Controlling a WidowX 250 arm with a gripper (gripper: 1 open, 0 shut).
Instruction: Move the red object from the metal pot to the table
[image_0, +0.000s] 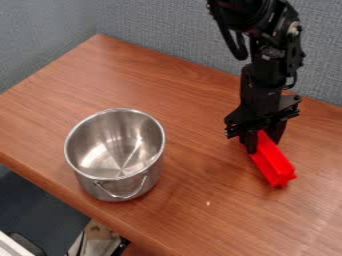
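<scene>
on the table (147, 85), metal pot (115, 151) sits empty.

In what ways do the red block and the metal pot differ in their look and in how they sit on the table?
The red block is a long, bright red, matte bar; the metal pot is round, shiny and silver. The block lies flat on its side, while the pot stands upright, open and empty. The pincer is at one end of the block; nothing is near the pot. Both rest on the table, apart from each other.
</scene>
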